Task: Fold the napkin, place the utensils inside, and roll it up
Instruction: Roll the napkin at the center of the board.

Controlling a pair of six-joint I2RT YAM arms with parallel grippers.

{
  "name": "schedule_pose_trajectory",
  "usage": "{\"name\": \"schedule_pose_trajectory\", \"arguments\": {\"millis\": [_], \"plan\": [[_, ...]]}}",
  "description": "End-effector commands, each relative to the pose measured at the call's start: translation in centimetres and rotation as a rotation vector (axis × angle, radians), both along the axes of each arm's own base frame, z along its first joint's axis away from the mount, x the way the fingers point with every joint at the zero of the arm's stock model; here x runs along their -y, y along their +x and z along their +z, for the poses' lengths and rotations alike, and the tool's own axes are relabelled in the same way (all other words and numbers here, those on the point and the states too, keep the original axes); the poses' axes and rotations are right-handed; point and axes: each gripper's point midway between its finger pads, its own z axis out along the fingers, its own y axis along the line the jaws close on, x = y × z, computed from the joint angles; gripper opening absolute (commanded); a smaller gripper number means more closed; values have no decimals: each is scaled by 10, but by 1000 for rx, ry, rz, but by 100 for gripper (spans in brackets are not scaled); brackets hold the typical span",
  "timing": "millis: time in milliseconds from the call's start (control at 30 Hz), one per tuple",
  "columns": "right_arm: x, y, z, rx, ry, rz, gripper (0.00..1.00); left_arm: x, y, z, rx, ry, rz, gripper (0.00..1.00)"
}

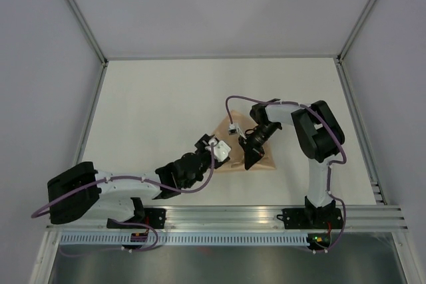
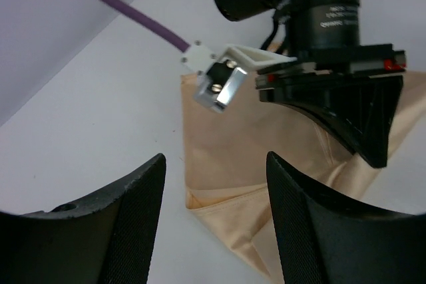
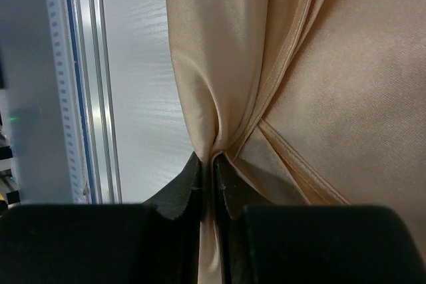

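Right pincer [image 3: 208,165] clenches only a thin napkin [image 3: 346,84] pleat, which could slip free under tension; left pincer [image 2: 214,171] gapes, released.

The top camera looks down from high behind the near edge over the whole flat white worktop [image 1: 166,98]. The left wrist camera faces forward past its own black left claw [image 2: 216,164], near the peach-orange cloth napkin [image 2: 233,144]. The right wrist camera sits very close to that napkin, just behind the black right claw [image 3: 211,161]. All three share the napkin.
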Motion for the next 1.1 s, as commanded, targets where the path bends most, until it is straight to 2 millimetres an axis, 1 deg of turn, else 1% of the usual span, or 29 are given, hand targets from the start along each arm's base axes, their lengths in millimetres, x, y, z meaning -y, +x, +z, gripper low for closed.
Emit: {"name": "schedule_pose_trajectory", "arguments": {"millis": [0,33,67,100,133,167,200,233,267,300,333,367,400,500,667,867,1067], "plan": [[18,9,-32,55,-77,75,0,35,-16,6,57,114,-137,67],[18,9,-31,46,-79,72,1,42,-20,1,52,143,-161,67],[17,11,-31,48,-76,71,1,49,-24,-15,34,199,-186,67],[18,10,-32,35,-81,69,1,64,-33,-14,39,217,-229,67],[18,10,-32,30,-83,68,0,69,-38,-23,33,255,-254,67],[17,12,-31,31,-80,65,0,75,-42,-40,20,305,-277,67],[17,12,-32,22,-85,61,0,86,-49,-40,26,315,-312,68],[17,13,-32,15,-87,56,1,90,-52,-48,16,336,-331,68],[17,14,-32,13,-86,56,0,92,-55,-62,-4,373,-348,68],[18,14,-33,-1,-93,54,0,98,-60,-64,-11,376,-378,68],[18,14,-33,-7,-93,50,0,101,-62,-67,-21,385,-389,69],[18,16,-33,-6,-94,48,0,100,-64,-77,-42,417,-398,69],[18,16,-34,-15,-97,44,0,103,-66,-77,-50,417,-414,69],[18,16,-35,-28,-97,40,1,103,-69,-85,-72,442,-430,70],[18,18,-37,-35,-103,36,0,101,-67,-95,-71,470,-422,70],[18,18,-40,-51,-112,34,1,95,-57,-114,-69,531,-382,70],[19,18,-41,-65,-119,31,0,90,-43,-118,-75,528,-344,68]]}}
